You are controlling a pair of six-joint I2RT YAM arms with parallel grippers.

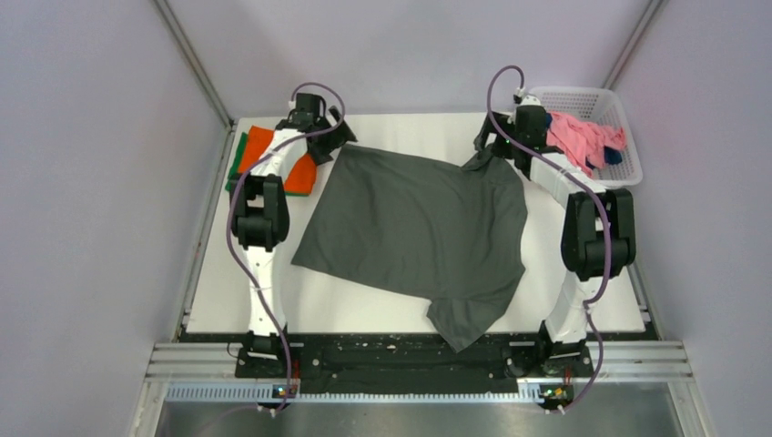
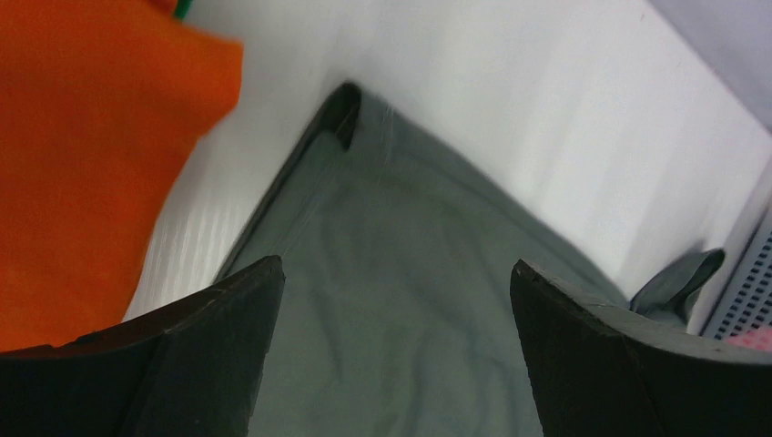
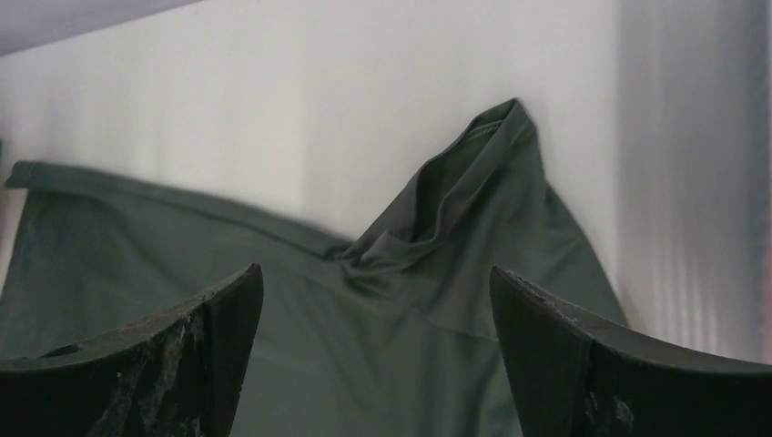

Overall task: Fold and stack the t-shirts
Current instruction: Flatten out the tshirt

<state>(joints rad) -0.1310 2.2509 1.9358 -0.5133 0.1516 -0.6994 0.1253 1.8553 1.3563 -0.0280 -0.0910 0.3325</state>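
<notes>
Top external view: barely showing a green t-shirt (image 1: 234, 168) sliver under one orange t-shirt (image 1: 300, 175), left of the olive-grey t-shirt (image 1: 419, 228) lying spread on the counter (image 1: 255, 305); catching just a navy t-shirt (image 1: 614, 157) scrap beside one pink t-shirt (image 1: 583, 137) in the basket (image 1: 630, 171), right of the olive-grey t-shirt. Wrist views only: confirming left claw (image 2: 396, 273) gaping empty above its far-left corner, right claw (image 3: 376, 273) gaping empty above its far-right sleeve. Counting five t-shirts, two claws.
</notes>
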